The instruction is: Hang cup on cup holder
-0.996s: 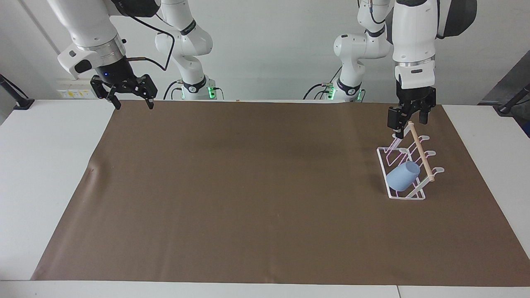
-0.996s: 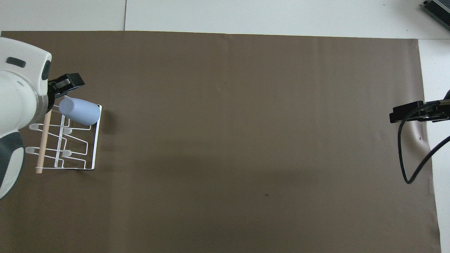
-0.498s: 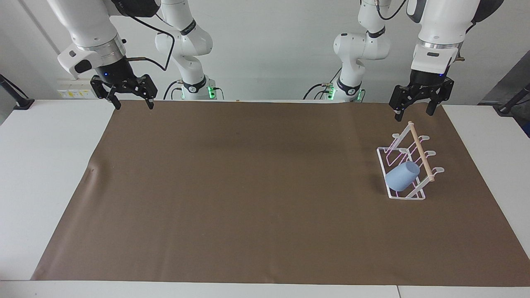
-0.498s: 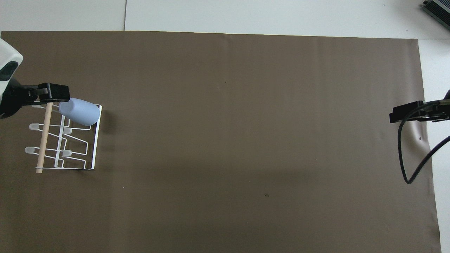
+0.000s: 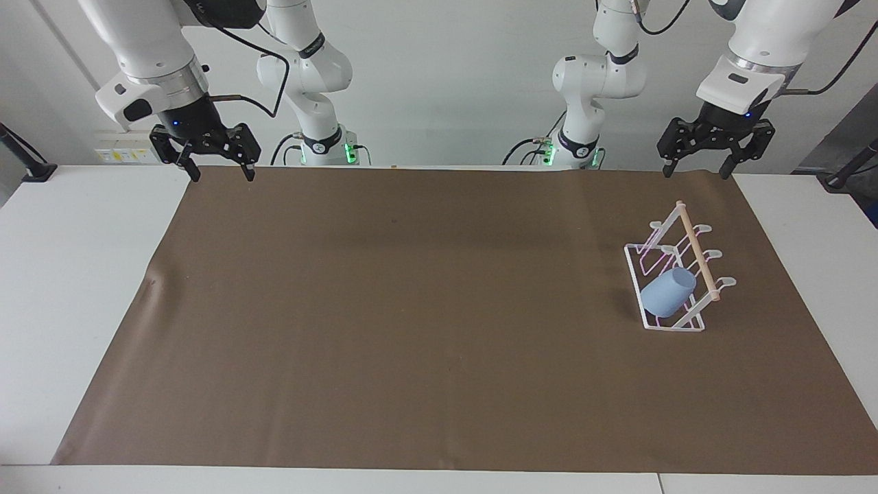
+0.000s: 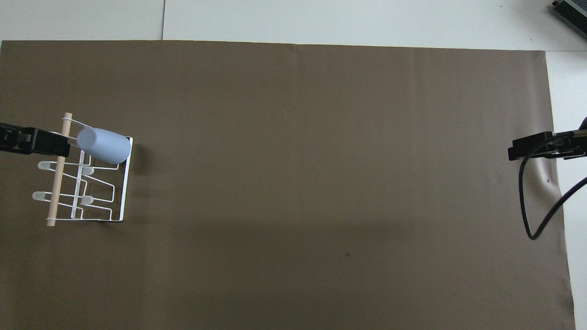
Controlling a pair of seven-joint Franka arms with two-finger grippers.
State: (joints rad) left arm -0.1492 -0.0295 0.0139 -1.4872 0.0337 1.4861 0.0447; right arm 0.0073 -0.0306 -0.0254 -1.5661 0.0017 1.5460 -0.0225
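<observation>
The light blue cup point(image 5: 667, 293) hangs mouth-down and tilted on a peg of the white wire cup holder point(image 5: 696, 250), at the rack's end farthest from the robots. It also shows in the overhead view point(image 6: 103, 145), on the cup holder point(image 6: 57, 183). The holder stands on the mat toward the left arm's end of the table. My left gripper point(image 5: 695, 175) is open and empty, raised over the left arm's end of the mat, apart from the rack; it shows at the overhead view's edge point(image 6: 34, 142). My right gripper point(image 5: 223, 177) is open and empty and waits over the mat's other end point(image 6: 541, 146).
A brown mat point(image 5: 411, 309) covers most of the white table point(image 5: 68, 274). It has a small crease point(image 5: 151, 281) toward the right arm's end. A black cable point(image 6: 527, 206) hangs from the right gripper.
My left gripper has risen off the rack's rod and drawn back toward its base, turning as it went. The cup stays on the rack. The right arm has not moved.
</observation>
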